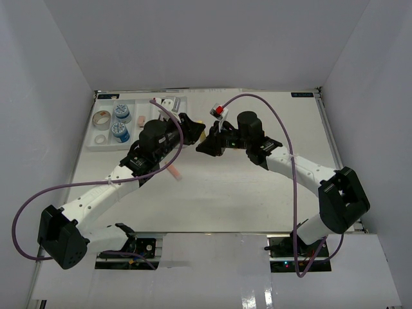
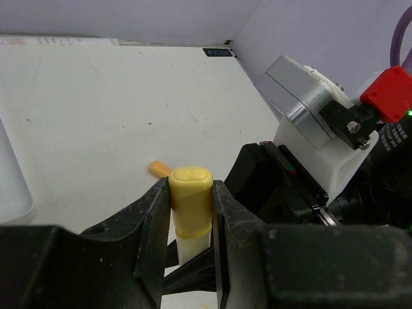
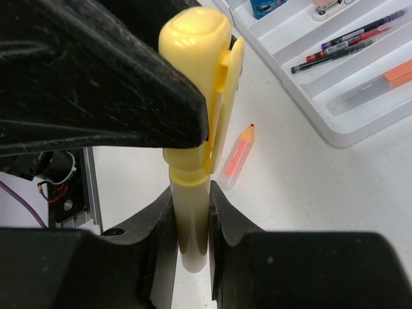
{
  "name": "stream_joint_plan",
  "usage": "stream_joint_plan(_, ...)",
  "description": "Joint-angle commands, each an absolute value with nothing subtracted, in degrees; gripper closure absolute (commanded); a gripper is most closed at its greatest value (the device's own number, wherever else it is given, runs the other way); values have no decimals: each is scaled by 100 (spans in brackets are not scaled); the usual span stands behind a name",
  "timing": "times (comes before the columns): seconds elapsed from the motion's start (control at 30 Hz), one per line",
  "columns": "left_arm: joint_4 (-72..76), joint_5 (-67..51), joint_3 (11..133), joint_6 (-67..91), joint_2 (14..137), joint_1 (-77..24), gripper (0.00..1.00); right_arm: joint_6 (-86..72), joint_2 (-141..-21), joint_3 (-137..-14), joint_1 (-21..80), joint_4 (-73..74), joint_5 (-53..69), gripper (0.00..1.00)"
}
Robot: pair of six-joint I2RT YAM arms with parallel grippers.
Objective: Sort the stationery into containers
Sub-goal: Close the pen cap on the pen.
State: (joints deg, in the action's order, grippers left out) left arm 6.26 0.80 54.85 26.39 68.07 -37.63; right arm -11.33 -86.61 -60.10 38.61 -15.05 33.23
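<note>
A yellow marker (image 2: 191, 193) with a yellow cap and pale barrel is held between both grippers above the table's middle. My left gripper (image 2: 191, 199) is shut on the cap. My right gripper (image 3: 192, 222) is shut on the pale barrel (image 3: 192, 212) below the cap. In the top view the left gripper (image 1: 192, 133) and right gripper (image 1: 207, 143) meet tip to tip. The white compartment tray (image 1: 143, 103) lies at the far left, holding two blue-white tubs (image 1: 120, 122) and tape rolls (image 1: 101, 120). The right wrist view shows the tray (image 3: 335, 134) with pens (image 3: 341, 45).
An orange marker (image 3: 236, 158) lies loose on the table below the grippers, and also shows in the top view (image 1: 174, 170). An orange-capped marker (image 3: 376, 85) lies in the tray's near compartment. White walls enclose the table on three sides.
</note>
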Motion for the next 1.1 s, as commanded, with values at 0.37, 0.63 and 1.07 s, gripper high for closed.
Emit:
stream_joint_plan(0.37, 26, -167, 5467, 2830, 6698, -3788, 63, -1020, -8332, -6126, 3762, -2373, 3208, 92)
stream_joint_plan(0.63, 210, -1, 5362, 2971, 6434, -3876, 60, -1055, -8244, -6179, 3762, -2584, 3261, 92)
stream_joint_plan(1.07, 141, 834, 5484, 2689, 6425, -4456, 46, -976, -8033, -6021, 3762, -2760, 3252, 92)
